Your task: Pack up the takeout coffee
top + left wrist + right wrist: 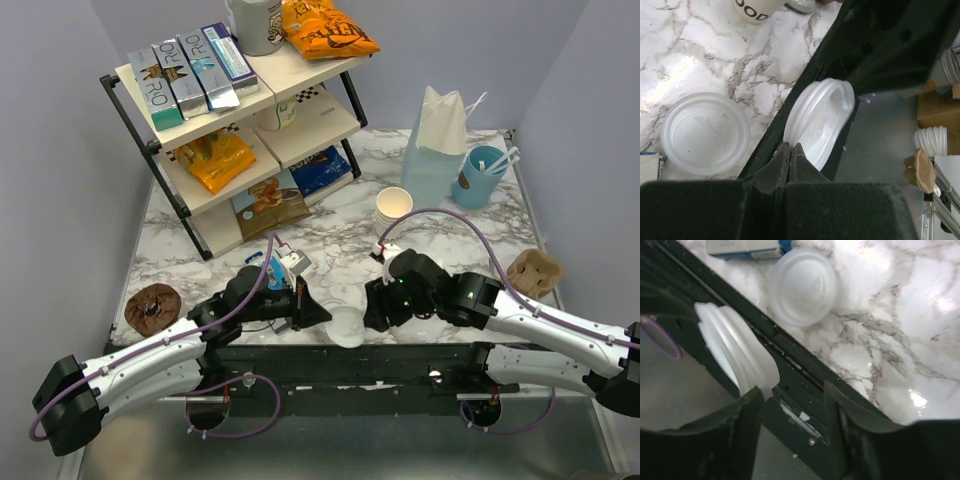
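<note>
The takeout coffee, a lidded cup, does not show in any view. A small nested stack of white plastic lids (348, 328) hangs over the table's near edge. My left gripper (326, 314) is shut on its rim, and the left wrist view shows the fingertips pinching the lids (821, 125) at the left gripper (790, 146). My right gripper (373, 312) stands open just right of them. In the right wrist view the right gripper (792, 390) has one finger against the lids (735, 347) and nothing between the jaws. One loose flat lid (802, 287) lies on the marble.
A stack of lidless cream cups (393, 208) stands mid-table, with a pale blue paper bag (433, 150) and a blue cup of stirrers (480, 175) behind it. A snack shelf (240, 120) fills the back left. A brown pulp carrier lies at the right, a round, crumpled dark brown item at the left.
</note>
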Robot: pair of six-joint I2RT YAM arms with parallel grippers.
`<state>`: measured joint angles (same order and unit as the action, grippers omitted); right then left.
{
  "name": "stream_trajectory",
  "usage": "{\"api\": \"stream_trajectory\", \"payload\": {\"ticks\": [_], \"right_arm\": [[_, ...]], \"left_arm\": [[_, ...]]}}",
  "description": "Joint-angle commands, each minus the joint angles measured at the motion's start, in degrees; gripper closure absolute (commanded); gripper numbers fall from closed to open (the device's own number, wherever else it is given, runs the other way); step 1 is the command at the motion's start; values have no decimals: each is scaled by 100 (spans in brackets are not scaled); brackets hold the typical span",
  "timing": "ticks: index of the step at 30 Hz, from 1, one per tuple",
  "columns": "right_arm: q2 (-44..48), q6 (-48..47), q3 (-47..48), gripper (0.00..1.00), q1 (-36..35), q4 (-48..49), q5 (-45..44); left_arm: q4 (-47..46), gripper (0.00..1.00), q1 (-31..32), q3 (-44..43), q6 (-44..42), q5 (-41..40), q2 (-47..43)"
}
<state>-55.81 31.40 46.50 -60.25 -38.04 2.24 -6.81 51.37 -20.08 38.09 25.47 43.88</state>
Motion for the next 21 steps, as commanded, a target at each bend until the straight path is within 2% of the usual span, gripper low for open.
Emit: {"api": "stream_trajectory", "payload": {"ticks": [1, 3, 9, 13, 16, 21], "right_arm": [[-350, -98, 25, 32, -66, 1493, 884], [-421, -108, 78, 28, -57, 1501, 796], [-325, 225, 26, 25, -66, 1897, 419], [-97, 569, -237, 24, -57, 2230, -424], [-35, 578, -308, 24, -57, 2521, -409], [70, 499, -194, 24, -57, 2170, -435]], "left_arm": [[-1086, 100, 74, -190, 357, 151, 33], [-1051, 100, 74, -198, 349, 90, 68], [-901, 100, 74, -155, 427, -104, 33], [-884, 100, 74, -137, 507, -165, -28], [-788, 100, 74, -146, 542, -227, -99], [-331, 100, 75, -198, 577, -674, -213]]}}
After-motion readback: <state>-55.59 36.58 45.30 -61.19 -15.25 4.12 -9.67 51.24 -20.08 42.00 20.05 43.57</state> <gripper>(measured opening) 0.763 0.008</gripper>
